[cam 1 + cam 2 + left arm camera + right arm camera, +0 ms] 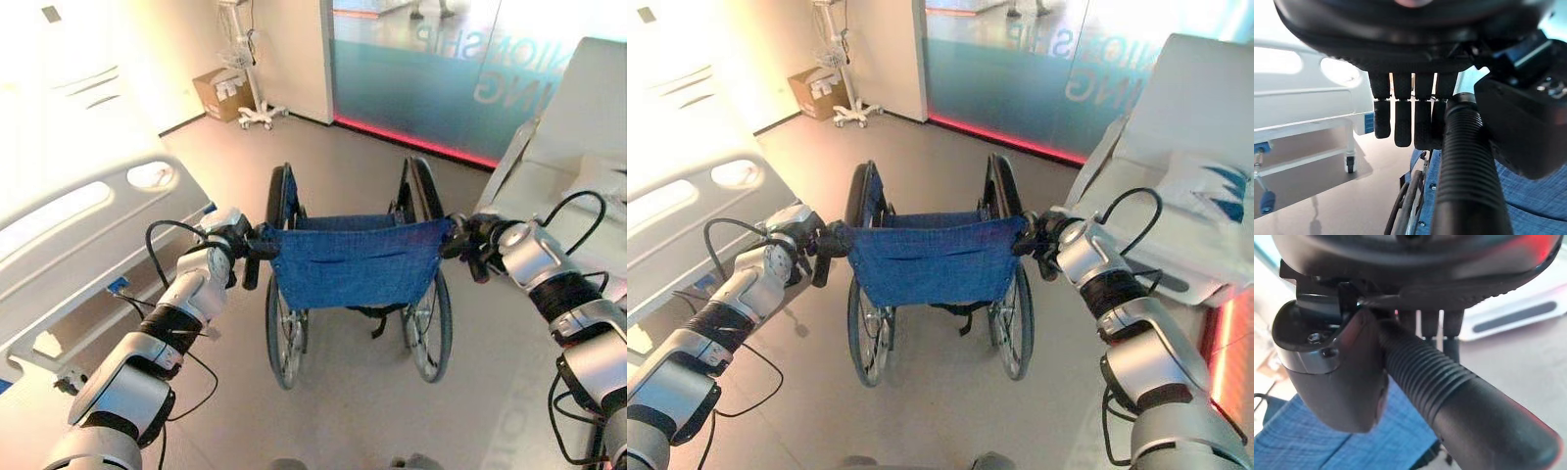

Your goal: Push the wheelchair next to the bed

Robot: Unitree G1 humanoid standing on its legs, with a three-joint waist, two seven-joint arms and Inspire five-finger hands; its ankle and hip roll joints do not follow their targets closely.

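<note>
Left eye view has us behind the wheelchair (353,264), left hand (238,238) and right hand (468,238) with fingers curled round its grips, bed (88,235) at 10 o'clock; uneven pushing could veer it into the rail.

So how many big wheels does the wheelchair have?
2 on the wheelchair: the left big wheel under the left robot hand's side, the right big wheel under the right robot hand's. Small front wheels may be hidden.
</note>
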